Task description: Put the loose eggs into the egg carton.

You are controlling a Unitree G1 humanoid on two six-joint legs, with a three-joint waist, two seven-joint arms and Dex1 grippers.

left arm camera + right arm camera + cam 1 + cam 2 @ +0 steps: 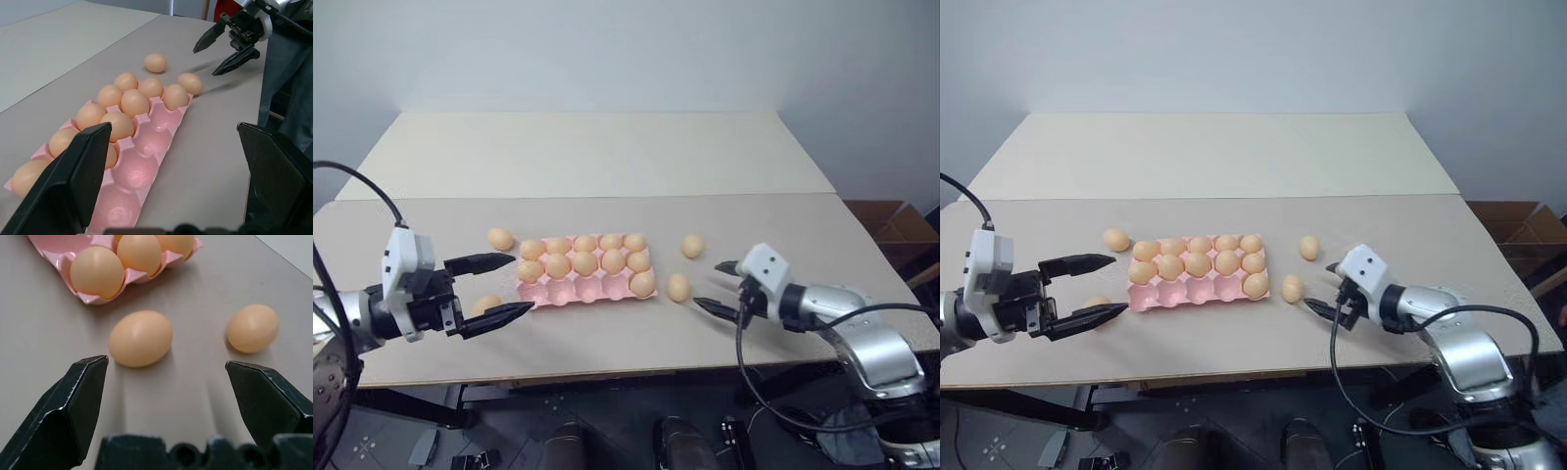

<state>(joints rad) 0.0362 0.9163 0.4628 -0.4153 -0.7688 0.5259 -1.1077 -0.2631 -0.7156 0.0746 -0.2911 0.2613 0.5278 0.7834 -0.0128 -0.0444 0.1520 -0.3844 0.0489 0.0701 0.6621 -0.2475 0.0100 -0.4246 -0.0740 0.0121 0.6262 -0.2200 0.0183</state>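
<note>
Left eye view, read from left to right. Left end effector (522, 284), two black fingers spread wide and gripping nothing, poised well above the pale beige worktop (607, 343) just beside the carton's left end. Small tan-orange oval egg (486, 305) lying loose on the worktop, partly hidden behind those fingers. Second loose egg (500, 239) near the carton's far left corner.

Flat pink moulded egg carton (597, 292) at centre, lidless, three rows of five cups. Far row full, middle row full, near row holding a single egg (643, 283) in its rightmost cup, four near cups (553, 291) bare.

Third loose egg (678, 287) just beside the carton's right end, apart from it. Fourth loose egg (692, 246) farther back and to the right. Right end effector (707, 284), fingers likewise fully parted and empty, aimed at the third loose egg, close to it but not touching.

Progress, as judged: eleven of fifteen cups filled, four eggs outstanding against four vacant cups, so roughly three quarters done. Likely step in hand: approach to a loose egg on the right side only, no grasp yet made.
</note>
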